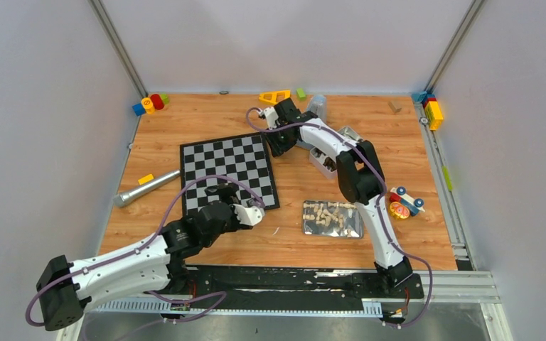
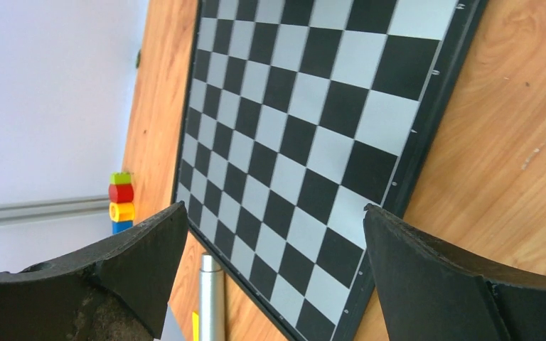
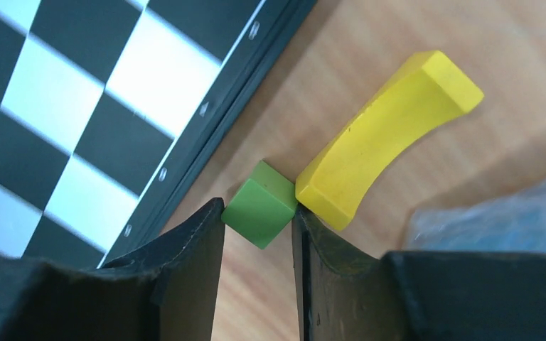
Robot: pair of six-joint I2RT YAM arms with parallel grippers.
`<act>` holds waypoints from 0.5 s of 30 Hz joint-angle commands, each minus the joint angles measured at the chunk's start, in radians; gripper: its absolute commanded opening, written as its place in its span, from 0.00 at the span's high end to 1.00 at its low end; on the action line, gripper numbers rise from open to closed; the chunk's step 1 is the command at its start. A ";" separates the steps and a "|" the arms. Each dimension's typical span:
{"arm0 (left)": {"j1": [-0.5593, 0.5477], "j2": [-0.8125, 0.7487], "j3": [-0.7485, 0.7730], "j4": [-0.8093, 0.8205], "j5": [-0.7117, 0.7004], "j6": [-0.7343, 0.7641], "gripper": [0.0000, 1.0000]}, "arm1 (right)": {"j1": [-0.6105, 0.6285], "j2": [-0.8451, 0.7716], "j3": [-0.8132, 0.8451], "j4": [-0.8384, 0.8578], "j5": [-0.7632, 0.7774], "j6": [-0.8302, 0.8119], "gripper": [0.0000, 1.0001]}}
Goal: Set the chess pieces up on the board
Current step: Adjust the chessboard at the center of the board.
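the board (image 1: 229, 174) lay bare, two corners hidden from above. the left pincer (image 2: 274, 231) hung spread wide over its near right corner. a silver cylinder (image 1: 146, 188) lay just off the board's left edge. the far right corner was crowded: a green cube (image 3: 259, 212) sat wedged between the right pincer's (image 3: 257, 213) tips, touching a yellow curved block (image 3: 384, 138), the board's rim just beside. open bench (image 1: 291, 181) ran between the board and the tin (image 1: 311, 229) of chess pieces (image 1: 330, 212).

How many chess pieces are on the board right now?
0. The board shows bare squares; the chess pieces lie in the metal tray beside it. Two board corners are covered, so some may be hidden.
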 commanded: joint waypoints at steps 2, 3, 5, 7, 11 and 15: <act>0.002 0.046 0.017 -0.003 0.062 -0.051 0.00 | -0.023 0.134 0.207 0.005 0.114 0.000 0.73; 0.002 0.051 0.018 0.009 0.059 -0.061 0.00 | -0.028 0.152 0.246 0.008 0.119 0.001 0.69; 0.012 0.060 0.022 0.021 0.048 -0.079 0.00 | -0.039 0.173 0.302 0.016 0.116 0.005 0.59; 0.048 0.060 0.036 0.023 0.060 -0.106 0.00 | -0.048 0.163 0.316 0.032 0.103 0.010 0.49; 0.170 0.079 0.091 0.010 0.096 -0.154 0.00 | -0.059 0.050 0.223 0.063 0.013 0.012 0.24; 0.265 0.138 0.160 0.008 0.111 -0.192 0.00 | -0.060 -0.108 0.042 0.107 -0.085 0.014 0.11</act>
